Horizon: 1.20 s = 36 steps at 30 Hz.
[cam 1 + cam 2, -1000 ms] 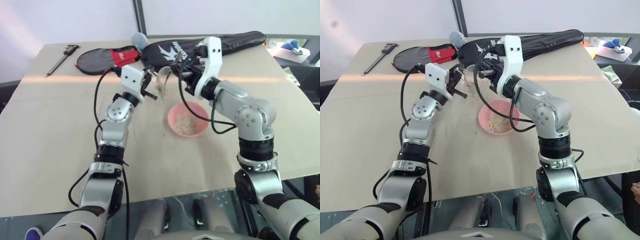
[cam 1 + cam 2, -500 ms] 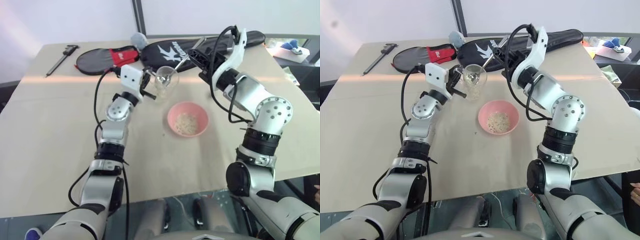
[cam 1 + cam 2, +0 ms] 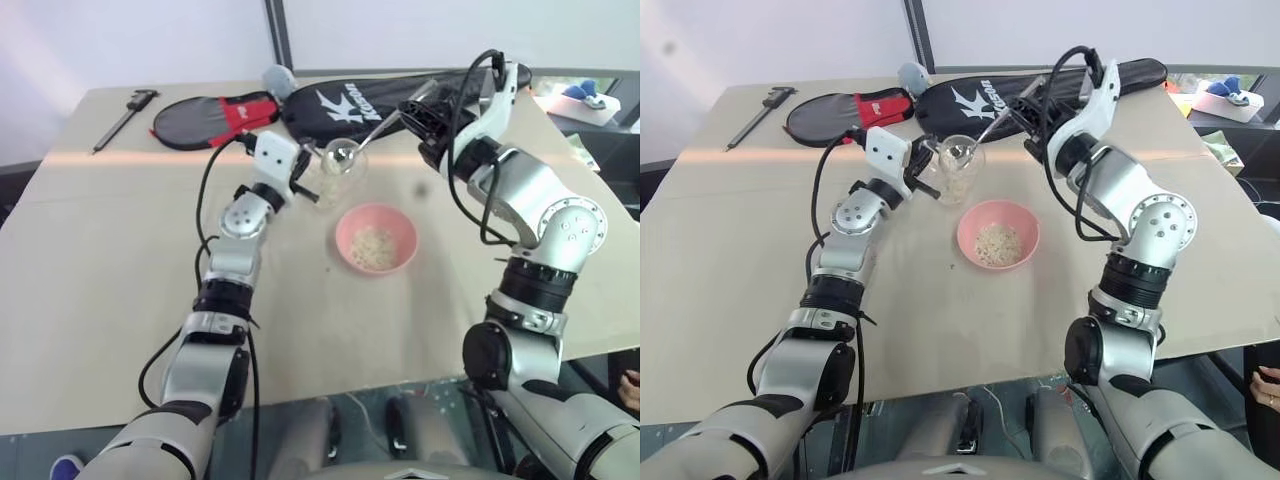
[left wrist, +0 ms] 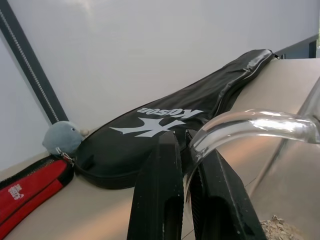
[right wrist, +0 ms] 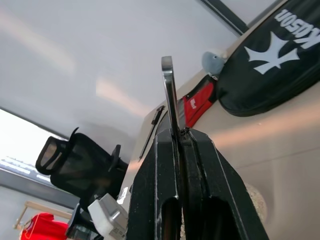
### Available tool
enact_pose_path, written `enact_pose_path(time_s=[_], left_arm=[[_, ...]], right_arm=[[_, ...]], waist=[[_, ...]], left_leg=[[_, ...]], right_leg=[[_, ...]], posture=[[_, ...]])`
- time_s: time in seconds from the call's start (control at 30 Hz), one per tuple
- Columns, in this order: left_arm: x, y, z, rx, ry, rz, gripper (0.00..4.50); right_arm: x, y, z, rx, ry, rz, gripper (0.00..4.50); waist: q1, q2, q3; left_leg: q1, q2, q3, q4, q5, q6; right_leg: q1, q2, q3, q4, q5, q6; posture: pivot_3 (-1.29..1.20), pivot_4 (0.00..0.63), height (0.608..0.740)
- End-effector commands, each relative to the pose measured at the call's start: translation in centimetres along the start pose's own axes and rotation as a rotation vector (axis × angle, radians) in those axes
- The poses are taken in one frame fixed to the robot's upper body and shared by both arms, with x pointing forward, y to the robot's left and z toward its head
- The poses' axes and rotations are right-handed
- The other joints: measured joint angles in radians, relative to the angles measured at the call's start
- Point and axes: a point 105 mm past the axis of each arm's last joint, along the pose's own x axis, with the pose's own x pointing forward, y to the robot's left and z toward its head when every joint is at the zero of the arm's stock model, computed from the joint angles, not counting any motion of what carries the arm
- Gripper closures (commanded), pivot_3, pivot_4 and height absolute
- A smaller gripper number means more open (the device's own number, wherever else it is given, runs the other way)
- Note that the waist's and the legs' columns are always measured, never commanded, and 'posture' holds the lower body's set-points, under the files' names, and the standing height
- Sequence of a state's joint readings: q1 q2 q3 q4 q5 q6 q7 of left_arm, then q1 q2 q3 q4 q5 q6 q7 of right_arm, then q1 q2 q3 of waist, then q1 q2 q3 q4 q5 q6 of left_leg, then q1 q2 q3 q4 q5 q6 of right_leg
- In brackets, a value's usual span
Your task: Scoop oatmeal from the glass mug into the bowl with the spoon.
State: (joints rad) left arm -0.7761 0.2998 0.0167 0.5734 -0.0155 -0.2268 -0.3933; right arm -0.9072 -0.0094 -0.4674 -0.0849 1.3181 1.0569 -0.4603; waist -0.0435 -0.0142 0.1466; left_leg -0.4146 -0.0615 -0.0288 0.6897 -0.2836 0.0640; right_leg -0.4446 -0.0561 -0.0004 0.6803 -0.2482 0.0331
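The glass mug (image 3: pixel 336 172) hangs tilted above the table, and my left gripper (image 3: pixel 305 181) is shut on its handle (image 4: pixel 245 125). Pale oatmeal (image 3: pixel 955 186) lies in the bottom of the mug. My right gripper (image 3: pixel 410 112) is shut on the handle of the silver spoon (image 3: pixel 375 130), up and to the right of the mug. The spoon slants down to the left, its rounded end at the mug's mouth. The pink bowl (image 3: pixel 400 222) sits on the table just below and right of the mug, holding a small heap of oatmeal (image 3: pixel 375 243).
A long black racket bag (image 3: pixel 400 88) and a black-and-red cover (image 3: pixel 205 115) lie along the table's far edge, with a grey plush ball (image 3: pixel 277 78) between them. A dark caliper (image 3: pixel 125 115) lies at the far left. A white tray (image 3: pixel 585 105) stands off the far right corner.
My right gripper has swung up and to the right, away from above the bowl, and rolled its wrist. The spoon's end now meets the mug's mouth. The left gripper and mug barely moved.
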Motion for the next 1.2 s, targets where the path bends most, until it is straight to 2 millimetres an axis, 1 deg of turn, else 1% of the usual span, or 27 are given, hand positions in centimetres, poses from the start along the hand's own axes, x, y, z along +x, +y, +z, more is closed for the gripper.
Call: enact_pose_path(time_s=[0.03, 0.27, 0.53, 0.77, 0.9, 1.07, 1.2], left_arm=[[0.7, -0.2, 2.0, 0.065, -0.071, -0.030, 4.33], [1.0, -0.3, 1.8, 0.080, -0.065, -0.038, 4.33], [1.2, -0.8, 1.7, 0.120, -0.068, -0.063, 4.33], [1.3, -0.7, 1.8, 0.122, -0.071, -0.065, 4.33], [1.4, -0.6, 1.7, 0.122, -0.070, -0.065, 4.33], [1.3, -0.3, 1.7, 0.118, -0.069, -0.059, 4.33], [1.1, 0.1, 1.6, 0.126, -0.066, -0.045, 4.33]], right_arm=[[-1.0, 1.4, 1.0, 0.002, -0.041, 0.057, 4.50], [-2.2, 1.0, 1.5, 0.031, -0.064, 0.047, 4.50], [-3.4, 1.2, 1.6, 0.047, -0.084, 0.054, 4.50], [-4.5, 1.1, 1.6, 0.040, -0.086, 0.057, 4.50], [-4.7, 1.0, 1.6, 0.043, -0.089, 0.053, 4.50], [-5.3, 0.5, 1.6, 0.031, -0.084, 0.037, 4.50], [-6.2, -0.2, 1.6, 0.015, -0.078, 0.013, 4.50]], waist=[[0.000, 0.000, 0.000], [0.000, 0.000, 0.000], [0.000, 0.000, 0.000], [0.001, 0.000, 0.000], [0.001, 0.000, 0.000], [0.002, 0.000, 0.000], [0.003, 0.000, 0.000]], left_leg=[[0.000, 0.000, 0.000, 0.000, 0.000, 0.000], [0.000, 0.000, 0.000, 0.000, 0.000, 0.000], [0.000, 0.000, 0.001, 0.000, 0.000, 0.000], [0.000, 0.000, 0.001, 0.000, 0.000, 0.000], [0.000, 0.000, 0.001, 0.000, 0.000, 0.000], [0.000, 0.001, 0.001, 0.000, 0.000, 0.000], [0.000, 0.001, 0.001, 0.000, 0.000, 0.001]], right_leg=[[0.000, 0.000, 0.000, 0.000, 0.000, 0.000], [0.000, 0.000, 0.000, 0.000, 0.000, 0.000], [0.000, 0.000, 0.001, 0.000, 0.000, 0.000], [0.000, 0.000, 0.001, 0.000, 0.000, 0.000], [0.000, 0.000, 0.001, 0.000, 0.000, 0.000], [0.000, 0.000, 0.001, 0.000, 0.000, 0.000], [0.000, 0.000, 0.001, 0.000, 0.000, 0.000]], posture=[[0.00, 0.150, 0.740], [0.00, 0.150, 0.740], [0.00, 0.150, 0.740], [0.00, 0.150, 0.740], [0.00, 0.150, 0.740], [0.00, 0.150, 0.740], [0.00, 0.150, 0.740]])
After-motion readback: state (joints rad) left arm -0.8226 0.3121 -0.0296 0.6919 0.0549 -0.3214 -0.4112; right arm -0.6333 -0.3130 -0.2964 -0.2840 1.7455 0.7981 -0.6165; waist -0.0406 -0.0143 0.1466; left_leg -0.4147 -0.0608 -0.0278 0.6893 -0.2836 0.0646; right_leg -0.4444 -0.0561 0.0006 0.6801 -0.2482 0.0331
